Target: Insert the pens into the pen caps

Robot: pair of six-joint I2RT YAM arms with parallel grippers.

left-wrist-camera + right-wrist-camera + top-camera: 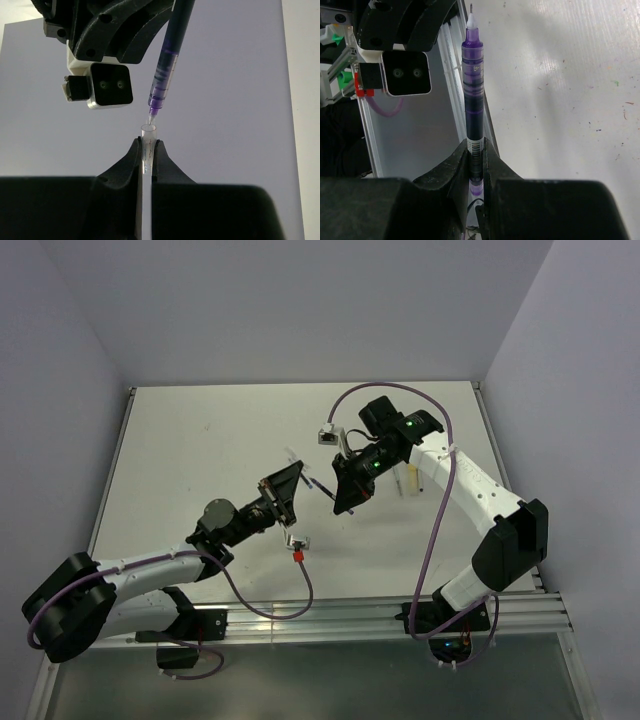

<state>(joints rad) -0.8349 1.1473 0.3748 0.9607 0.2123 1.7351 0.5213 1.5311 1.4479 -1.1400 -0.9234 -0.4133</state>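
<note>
- Lavender walls are enclosing the white table (200, 460), and your two arms are facing each other above its middle.
- Your left gripper (147, 146) is pinching the translucent pen cap (149, 131) tight, with the cap's open mouth poking out past the fingertips.
- Your right gripper (476, 147) is clamping the dark purple-blue pen (473, 80) by its lower barrel.
- In the left wrist view, the pen's tip is sitting right at the cap's mouth, and the pen is tilting slightly off the cap's line.

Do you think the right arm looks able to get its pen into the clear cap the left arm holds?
Probably yes: the pen tip hangs just above the open mouth of the clear cap, nothing between them, though the pen leans.
</note>
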